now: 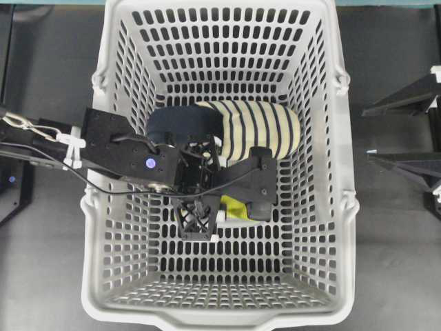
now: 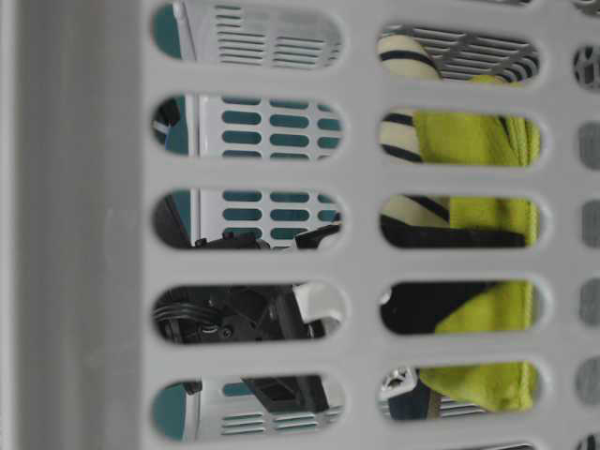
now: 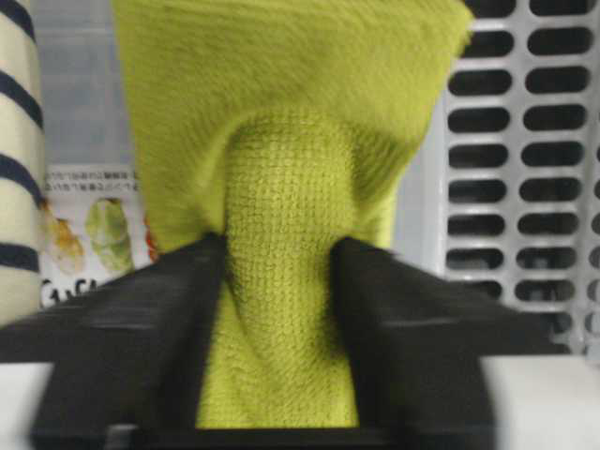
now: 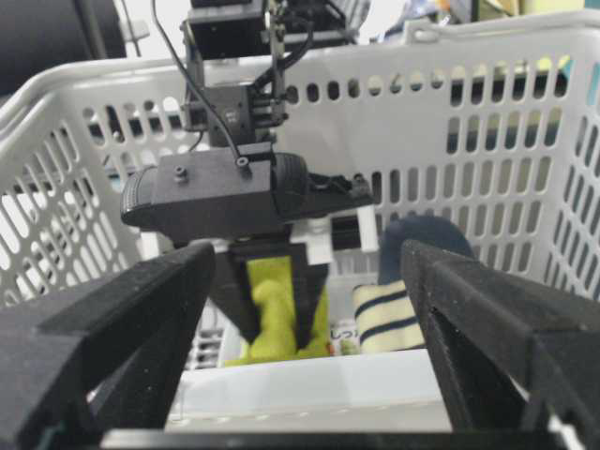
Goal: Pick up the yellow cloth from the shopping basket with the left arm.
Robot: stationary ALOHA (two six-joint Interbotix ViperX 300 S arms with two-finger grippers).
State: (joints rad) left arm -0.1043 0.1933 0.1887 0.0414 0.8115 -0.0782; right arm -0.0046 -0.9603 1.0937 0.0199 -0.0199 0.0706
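Note:
The yellow cloth [image 1: 238, 209] is inside the shopping basket [image 1: 348, 201], pinched between the fingers of my left gripper [image 1: 224, 205], which points down into the basket. In the left wrist view the jaws [image 3: 279, 248] are shut on a bunched fold of the cloth [image 3: 281, 141], and the rest spreads out beyond them. The right wrist view shows the cloth [image 4: 277, 314] between the black fingers. From table level the cloth [image 2: 478, 141] hangs behind the basket wall [image 2: 356, 262]. My right gripper [image 1: 366, 132] is open and empty outside the basket's right side.
A cream-and-navy striped slipper [image 1: 262, 127] lies in the basket just behind the cloth and the left wrist. A clear plastic container with a printed label [image 3: 94, 225] lies on the basket floor beside it. The basket's lattice walls [image 4: 469, 141] surround the left gripper on all sides.

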